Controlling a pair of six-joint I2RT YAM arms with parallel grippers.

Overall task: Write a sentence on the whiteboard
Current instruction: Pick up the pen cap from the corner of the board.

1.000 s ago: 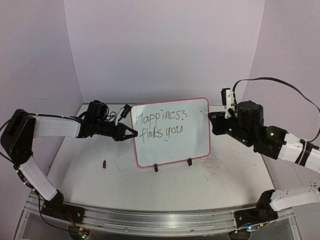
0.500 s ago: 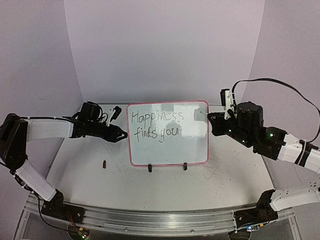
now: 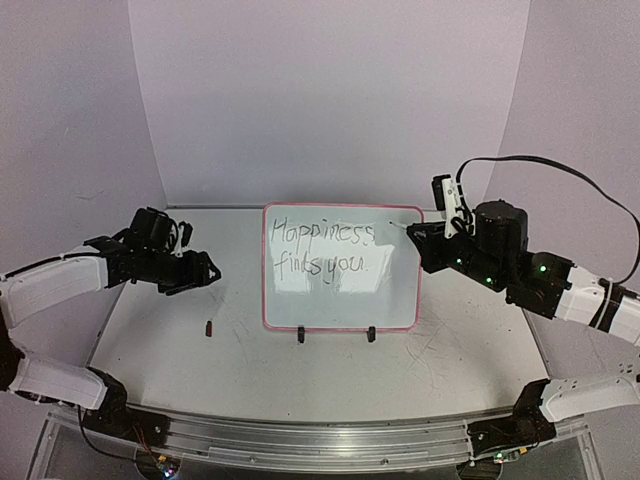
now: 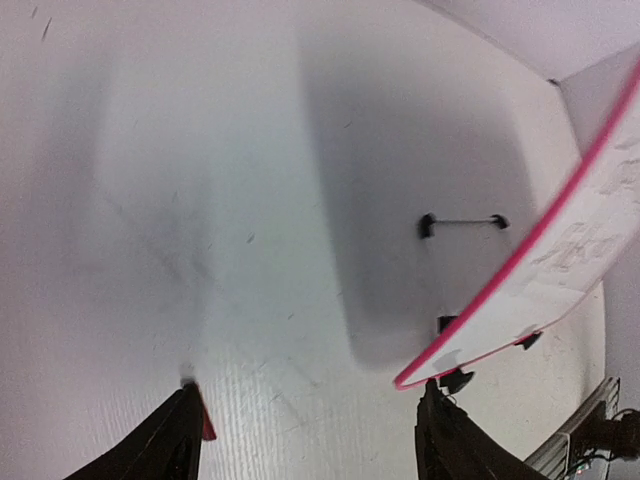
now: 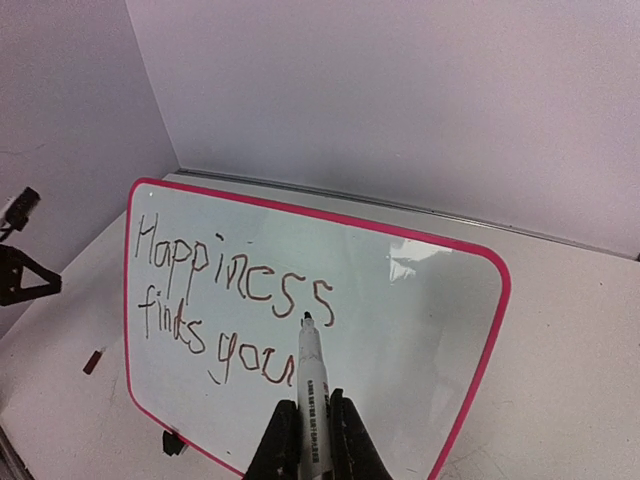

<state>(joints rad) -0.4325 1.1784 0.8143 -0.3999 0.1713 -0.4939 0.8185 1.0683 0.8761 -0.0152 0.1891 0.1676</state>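
While your right end effector is clamped on the marker, tip at the whiteboard just ahead, the sentence looks finished; next, lower your left end effector to the small red piece. Your left end effector hangs apart, empty.

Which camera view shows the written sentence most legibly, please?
The right wrist view: the sentence reads large and clear on the whiteboard. The top external view shows it small but readable; the left wrist view catches only faint strokes edge-on.

White whiteboard pink-red framed, black clip feet, dark sentence, white marker black-tipped, small seemingly red piece.
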